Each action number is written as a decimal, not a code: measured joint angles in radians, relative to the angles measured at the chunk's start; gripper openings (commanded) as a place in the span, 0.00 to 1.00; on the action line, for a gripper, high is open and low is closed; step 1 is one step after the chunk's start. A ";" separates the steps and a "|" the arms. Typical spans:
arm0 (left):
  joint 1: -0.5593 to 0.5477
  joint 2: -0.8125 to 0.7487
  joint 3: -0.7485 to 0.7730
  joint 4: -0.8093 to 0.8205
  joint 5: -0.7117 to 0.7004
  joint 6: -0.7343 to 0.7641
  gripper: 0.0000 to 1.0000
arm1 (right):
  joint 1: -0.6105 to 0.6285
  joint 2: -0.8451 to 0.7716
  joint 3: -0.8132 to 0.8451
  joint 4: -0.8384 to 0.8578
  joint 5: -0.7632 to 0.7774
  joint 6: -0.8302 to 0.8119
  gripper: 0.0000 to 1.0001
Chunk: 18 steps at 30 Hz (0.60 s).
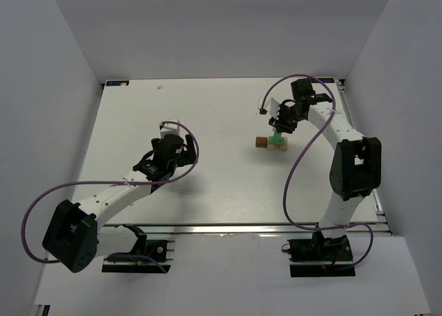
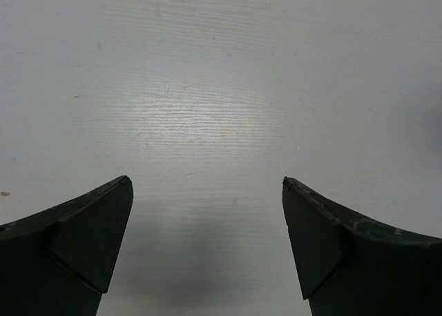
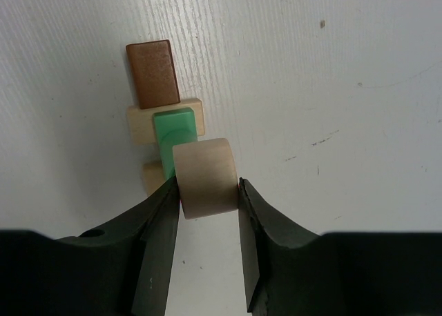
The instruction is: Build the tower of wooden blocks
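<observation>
Nearest, on the left, the left pincer point(image 2: 206, 185) hangs over the bare desk point(image 1: 207, 192) with its jaws spread wide and nothing between them, well apart from the blocks. Farther off and to the right, the right pincer point(image 3: 207, 192) is clamped on a pale tan block point(image 3: 204, 165) with a rounded top, and holds it over the near end of a mint green block point(image 3: 173, 126). Whether the two touch cannot be told. The wood block tower point(image 1: 276, 143) stands on the far right part of the desk and looks partly built. The green block lies across a second tan block point(image 3: 141, 123), and a third tan piece point(image 3: 153, 176) peeks out beneath its other end. A dark brown block point(image 3: 152, 73) lies flat just to the left of the stack, against the second tan block, and seemingly not yet lifted into place. A second green block cannot be made out. By this reckoning the base is laid. The held tan block remains to be set down, and the brown one is to follow.
</observation>
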 measured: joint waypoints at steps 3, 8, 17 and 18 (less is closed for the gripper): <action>0.000 0.000 0.000 0.000 0.000 0.000 0.98 | 0.000 0.000 0.000 0.006 0.001 0.000 0.32; 0.000 0.000 0.000 0.000 0.000 0.000 0.98 | 0.000 0.000 0.000 0.010 0.003 0.000 0.33; 0.000 0.000 0.000 0.000 0.000 0.000 0.98 | 0.000 0.000 0.000 0.006 0.003 -0.002 0.32; 0.000 0.000 0.000 0.000 0.000 0.000 0.98 | 0.000 0.000 0.000 0.006 0.003 -0.002 0.32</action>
